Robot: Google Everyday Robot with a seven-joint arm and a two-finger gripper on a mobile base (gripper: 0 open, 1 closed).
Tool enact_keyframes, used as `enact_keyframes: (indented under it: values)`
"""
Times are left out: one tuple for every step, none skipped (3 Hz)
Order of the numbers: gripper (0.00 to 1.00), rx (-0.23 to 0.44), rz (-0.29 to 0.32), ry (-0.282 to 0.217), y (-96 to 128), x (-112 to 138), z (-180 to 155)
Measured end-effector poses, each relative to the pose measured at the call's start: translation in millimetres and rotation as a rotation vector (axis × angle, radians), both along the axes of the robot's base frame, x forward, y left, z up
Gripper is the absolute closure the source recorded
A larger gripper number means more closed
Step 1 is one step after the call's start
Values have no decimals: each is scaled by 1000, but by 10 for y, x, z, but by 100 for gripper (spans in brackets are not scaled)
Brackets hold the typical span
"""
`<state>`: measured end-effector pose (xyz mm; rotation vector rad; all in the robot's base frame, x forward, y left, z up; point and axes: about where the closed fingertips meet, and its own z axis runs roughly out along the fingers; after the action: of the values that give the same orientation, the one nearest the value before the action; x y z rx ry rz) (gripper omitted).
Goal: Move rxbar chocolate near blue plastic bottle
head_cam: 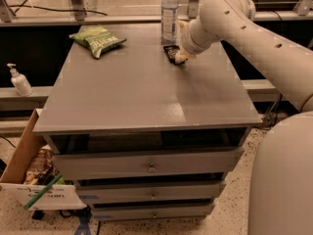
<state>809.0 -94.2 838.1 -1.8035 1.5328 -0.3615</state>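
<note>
The rxbar chocolate, a small black wrapper, lies flat on the grey table top just in front of the blue plastic bottle. The bottle is clear with a white cap and stands upright at the table's back edge. My gripper is at the bar's right end, low over the table, and touches or nearly touches it. The cream arm reaches in from the right and hides most of the gripper.
A green chip bag lies at the back left of the table. A white pump bottle stands on a ledge to the left. A cardboard box with items sits on the floor at the left. Drawers are below the top.
</note>
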Motion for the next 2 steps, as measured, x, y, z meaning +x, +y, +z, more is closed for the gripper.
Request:
enact_keyframes:
  values:
    - [0,0,0,0,0,0,13]
    - [0,0,0,0,1,0,27]
